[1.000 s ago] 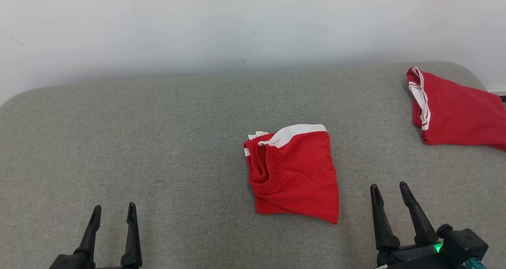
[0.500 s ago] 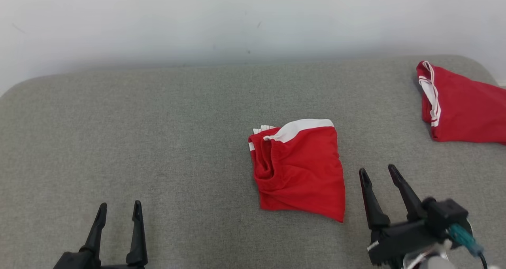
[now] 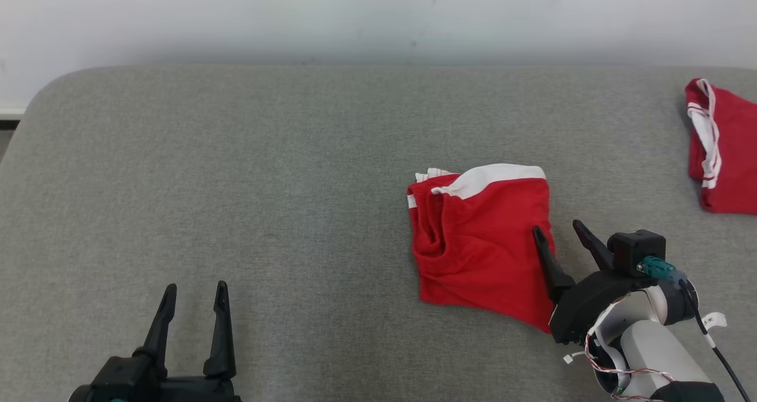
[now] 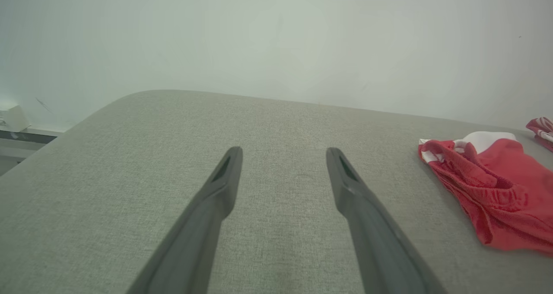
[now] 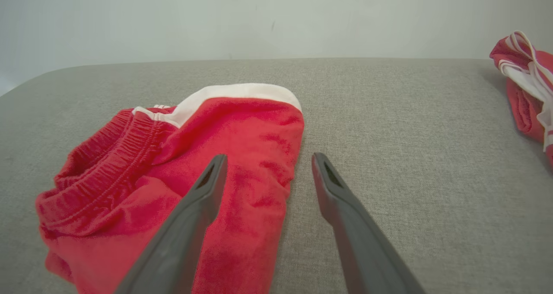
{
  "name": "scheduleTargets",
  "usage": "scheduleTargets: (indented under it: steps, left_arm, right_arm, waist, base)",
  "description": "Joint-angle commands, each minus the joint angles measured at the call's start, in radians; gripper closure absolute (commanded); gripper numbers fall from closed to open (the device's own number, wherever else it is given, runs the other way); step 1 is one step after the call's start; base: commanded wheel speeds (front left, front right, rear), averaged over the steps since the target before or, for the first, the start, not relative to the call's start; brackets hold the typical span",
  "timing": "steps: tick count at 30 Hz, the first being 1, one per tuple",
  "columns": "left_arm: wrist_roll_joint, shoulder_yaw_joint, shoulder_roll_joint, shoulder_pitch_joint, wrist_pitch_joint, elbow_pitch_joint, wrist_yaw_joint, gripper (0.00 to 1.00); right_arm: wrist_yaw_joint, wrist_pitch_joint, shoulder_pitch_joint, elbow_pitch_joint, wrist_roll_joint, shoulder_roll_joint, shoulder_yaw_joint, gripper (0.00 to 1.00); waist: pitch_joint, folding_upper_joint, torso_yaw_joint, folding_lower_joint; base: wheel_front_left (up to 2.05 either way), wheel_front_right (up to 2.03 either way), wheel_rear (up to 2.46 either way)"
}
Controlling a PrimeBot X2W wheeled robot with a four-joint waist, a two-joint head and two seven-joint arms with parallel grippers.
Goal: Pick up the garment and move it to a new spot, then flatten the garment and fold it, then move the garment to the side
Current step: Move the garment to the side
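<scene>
The grey padded surface carries everything. If the descent is taken too low, its cloth cover can be pinched together with the garment.

The garment, red with a white band, lies doubled over and bunched right of centre on the surface, its elastic waistband toward the left. Layers are stacked at its right edge. If only the top layer is caught, the piece is likely to unfold and drag during the lift; if the bite is shallow, it can slip out.

A second red garment lies well apart at the far right. It can be disturbed if the carry is routed that way.

The right claw is released, jaws spread, and is positioned at the garment's right edge: one finger is seen over red cloth, the other over bare surface. From this position only the hem may be grazed on closure.

The left claw is likewise released and empty, well apart at the near left. No support is given by it, so the garment can hang unevenly from a single grip.
</scene>
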Motion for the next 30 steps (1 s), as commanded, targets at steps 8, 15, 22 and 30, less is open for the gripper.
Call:
scheduleTargets:
  steps: [8,15,22,30]
  left_arm:
    - [-0.012,-0.005,0.0,-0.03,0.0,0.008,0.008,0.0]
    - [-0.006,0.0,0.0,-0.034,0.0,0.011,0.006,0.0]
    - [-0.003,-0.012,0.0,-0.055,0.0,0.005,-0.001,0.0]
    - [0.004,-0.022,0.0,-0.095,0.0,-0.008,-0.01,0.0]
  right_arm:
    - [-0.002,0.014,-0.071,0.19,-0.003,0.019,-0.006,0.0]
    - [-0.003,-0.009,-0.106,0.27,0.027,0.041,0.03,1.0]
    - [-0.003,-0.001,-0.2,0.274,0.018,-0.046,0.114,1.0]
    - [-0.003,0.059,-0.322,0.189,0.06,-0.2,0.232,1.0]
  waist:
    - [0.049,-0.0001,0.055,0.0]
    - [0.054,-0.0001,0.051,0.0]
    - [0.086,-0.0001,0.029,0.0]
    - [0.163,-0.0001,-0.011,0.0]
  base:
    - [0.0,0.0,0.0]
    - [0.0,0.0,0.0]
    - [0.0,0.0,0.0]
    - [0.0,0.0,0.0]
